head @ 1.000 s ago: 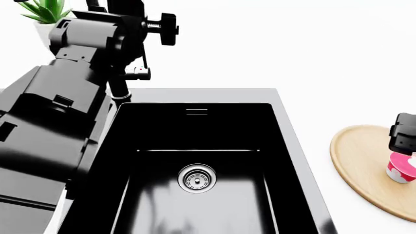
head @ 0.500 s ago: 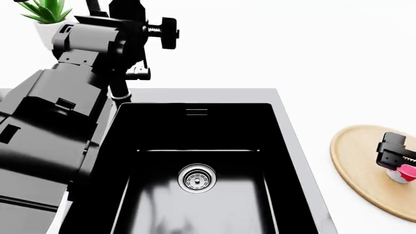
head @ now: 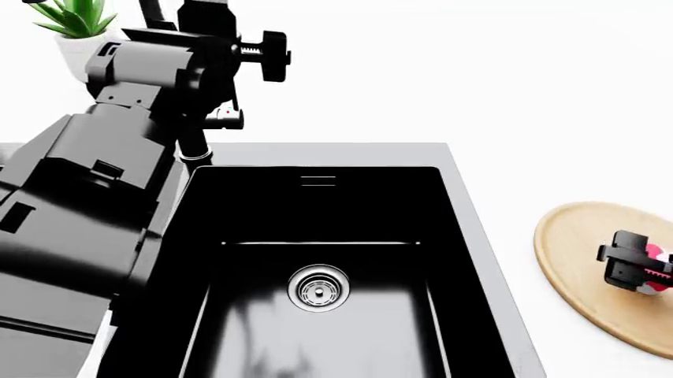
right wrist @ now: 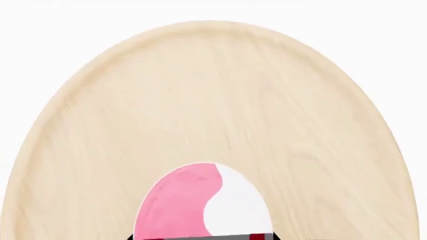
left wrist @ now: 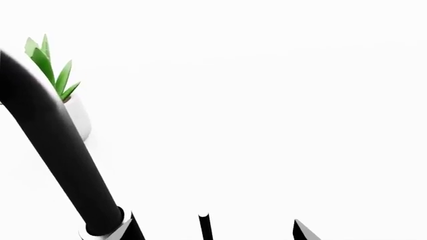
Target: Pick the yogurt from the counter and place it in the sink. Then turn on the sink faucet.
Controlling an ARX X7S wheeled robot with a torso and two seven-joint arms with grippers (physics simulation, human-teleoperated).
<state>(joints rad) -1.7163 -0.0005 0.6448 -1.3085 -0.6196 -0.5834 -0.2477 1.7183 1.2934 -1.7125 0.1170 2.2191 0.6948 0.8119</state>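
Black sink filled the middle of the frame; your right gripper (head: 631, 266) covered the yogurt (head: 656, 277) at right edge, both grippers' jaw states unclear.

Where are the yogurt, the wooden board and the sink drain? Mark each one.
yogurt (right wrist: 200, 202): right wrist view, on its pink-and-white top.
wooden board (head: 578, 252): head view, on its bare surface left of the cup.
sink drain (head: 317, 289): head view, on the centre of the steel ring.

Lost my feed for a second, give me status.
Right gripper low over yogurt on round wooden board, grip unconfirmed. Left gripper up by sink faucet. Sink basin unobstructed.
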